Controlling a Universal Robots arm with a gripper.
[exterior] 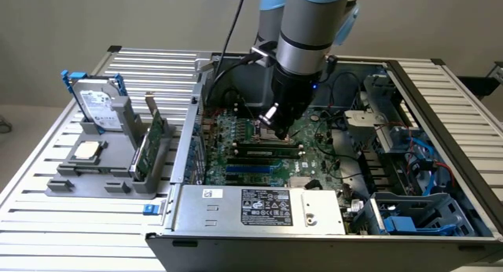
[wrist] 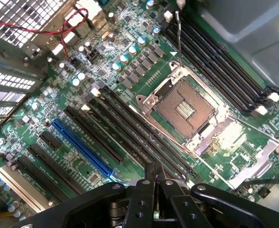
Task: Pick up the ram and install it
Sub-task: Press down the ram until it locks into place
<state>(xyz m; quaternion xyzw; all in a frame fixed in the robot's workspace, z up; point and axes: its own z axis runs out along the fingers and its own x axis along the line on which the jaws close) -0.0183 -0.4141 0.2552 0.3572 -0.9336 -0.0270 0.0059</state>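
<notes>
Locating the ram (exterior: 265, 146): long green stick with dark chips, lying along the black memory slots on the motherboard (wrist: 30, 128), inside the open computer case (exterior: 197, 225).
Gripper (exterior: 281, 132): directly above the ram, tips down at its far edge; whether they touch it I cannot tell.
Gripper fingers (wrist: 150, 176): pressed together in the wrist view, nothing between them.
Beside the ram: empty CPU socket (wrist: 184, 107) just next to the slots; blue slot (wrist: 82, 147) further off.
Case front: power supply (exterior: 263, 207).
Exterior view's left: grey holder (exterior: 102, 183) on the slatted table (exterior: 79, 236), carrying an upright expansion card (exterior: 149, 143) and a hard drive (exterior: 98, 107).
</notes>
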